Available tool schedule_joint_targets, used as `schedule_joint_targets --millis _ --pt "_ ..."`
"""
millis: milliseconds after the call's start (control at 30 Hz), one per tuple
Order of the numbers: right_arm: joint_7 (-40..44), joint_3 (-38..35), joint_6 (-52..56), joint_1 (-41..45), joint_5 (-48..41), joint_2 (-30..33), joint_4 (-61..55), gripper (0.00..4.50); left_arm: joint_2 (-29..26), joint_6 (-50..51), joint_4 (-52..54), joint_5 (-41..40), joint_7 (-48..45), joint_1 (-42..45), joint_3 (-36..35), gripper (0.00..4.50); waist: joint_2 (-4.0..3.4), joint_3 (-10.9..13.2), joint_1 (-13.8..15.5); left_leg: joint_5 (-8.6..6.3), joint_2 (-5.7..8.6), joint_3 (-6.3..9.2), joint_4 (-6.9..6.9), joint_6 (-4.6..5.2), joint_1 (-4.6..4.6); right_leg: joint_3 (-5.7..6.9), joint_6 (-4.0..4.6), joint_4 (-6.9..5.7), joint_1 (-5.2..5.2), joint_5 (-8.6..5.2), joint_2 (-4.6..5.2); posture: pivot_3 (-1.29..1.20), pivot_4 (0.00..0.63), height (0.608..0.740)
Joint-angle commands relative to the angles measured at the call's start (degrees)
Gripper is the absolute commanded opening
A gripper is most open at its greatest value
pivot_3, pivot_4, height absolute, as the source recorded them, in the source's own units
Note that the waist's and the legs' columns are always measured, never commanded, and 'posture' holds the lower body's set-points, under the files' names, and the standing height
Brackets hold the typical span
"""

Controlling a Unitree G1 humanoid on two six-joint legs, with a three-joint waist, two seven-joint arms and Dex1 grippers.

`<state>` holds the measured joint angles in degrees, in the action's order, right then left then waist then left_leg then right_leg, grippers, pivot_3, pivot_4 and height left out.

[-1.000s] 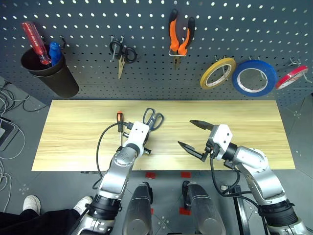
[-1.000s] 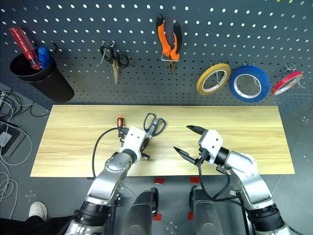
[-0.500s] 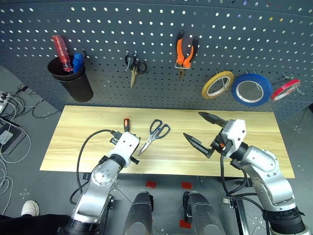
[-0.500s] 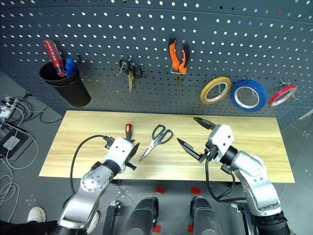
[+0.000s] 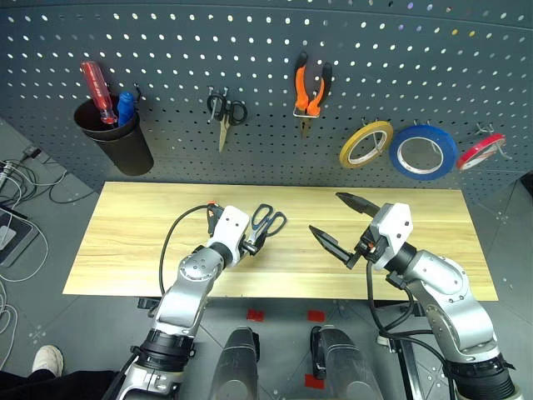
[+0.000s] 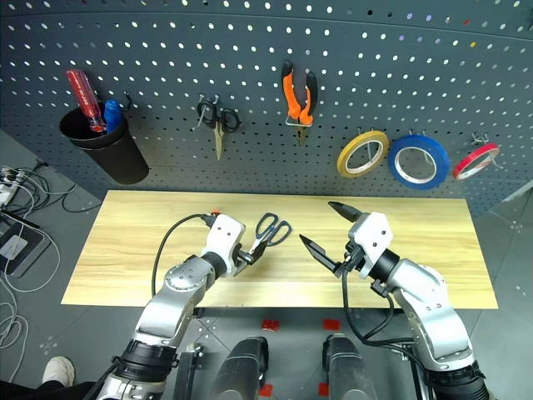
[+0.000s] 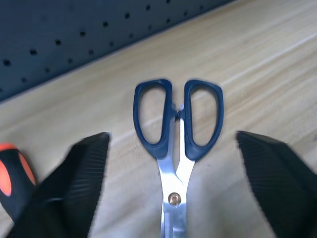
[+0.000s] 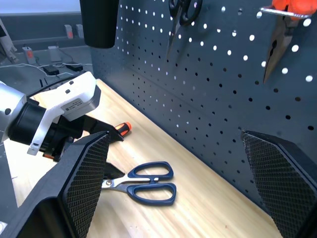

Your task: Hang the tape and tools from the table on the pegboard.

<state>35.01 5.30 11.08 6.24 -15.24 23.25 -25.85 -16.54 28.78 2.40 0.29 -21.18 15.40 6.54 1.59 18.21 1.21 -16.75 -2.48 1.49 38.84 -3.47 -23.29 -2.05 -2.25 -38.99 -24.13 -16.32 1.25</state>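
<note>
The blue-handled scissors [image 7: 178,119] lie flat on the wooden table [image 5: 125,242], left of its middle. My left gripper [image 5: 248,242] is open and well above them, one finger on each side of the blades, handles pointing away from it. The screwdriver's orange-and-black handle [image 8: 121,130] lies just beside the left gripper. My right gripper [image 5: 325,213] hovers open and empty above the table's middle, to the right of the scissors. On the pegboard [image 5: 166,50] hang the orange-and-black pliers [image 5: 309,83] and the blue tape [image 5: 426,152].
Also on the pegboard are small black-handled scissors [image 5: 225,112], a yellow tape roll [image 5: 365,143] and a red roll [image 5: 481,152]. A black cup [image 5: 117,142] at the left holds a red-handled screwdriver [image 5: 96,83]. Cables lie on the floor at the far left.
My left gripper was shut and has opened, and it has moved up so its fingers straddle the scissors' blades. The right gripper stays open and has risen a little. The head camera shifted.
</note>
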Motion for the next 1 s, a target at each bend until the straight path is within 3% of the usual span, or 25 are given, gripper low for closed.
schedule_joint_targets --millis 33,600,700,1000 --pt "-0.60 0.18 0.86 -0.63 -0.83 -0.28 -3.29 4.50 -1.39 1.86 -0.84 -0.79 -1.56 1.19 -0.94 4.46 -0.01 0.31 -0.04 0.00 0.00 -0.01 0.01 0.01 0.02 -0.03 0.00 -0.02 0.00 0.00 -0.01 0.05 0.384 0.740" --pt "-2.82 0.52 3.84 -2.13 -0.82 -1.25 -5.35 4.50 -1.91 0.84 -12.81 -1.14 -6.75 7.91 1.50 4.46 -0.17 3.65 -0.24 -0.02 -0.02 -0.01 0.03 0.03 0.05 -0.12 0.00 -0.06 -0.03 0.00 -0.03 0.03 0.441 0.740" --pt "-2.78 0.38 3.97 -2.49 -0.87 -1.10 -5.59 4.50 -2.15 0.61 -13.25 -0.90 -7.32 7.80 2.08 3.93 -0.22 3.84 -0.27 -0.01 -0.04 -0.01 0.03 0.03 0.06 -0.11 0.00 -0.06 -0.03 0.00 -0.04 0.03 0.441 0.740" --pt "-2.89 0.05 4.25 -2.58 -1.01 -1.16 -5.62 4.50 -2.14 1.32 -13.04 -1.32 -7.70 7.85 1.88 1.05 -0.25 3.87 -0.32 -0.01 -0.03 -0.01 0.03 0.02 0.06 -0.11 0.00 -0.05 -0.02 0.00 -0.03 0.03 0.436 0.740"
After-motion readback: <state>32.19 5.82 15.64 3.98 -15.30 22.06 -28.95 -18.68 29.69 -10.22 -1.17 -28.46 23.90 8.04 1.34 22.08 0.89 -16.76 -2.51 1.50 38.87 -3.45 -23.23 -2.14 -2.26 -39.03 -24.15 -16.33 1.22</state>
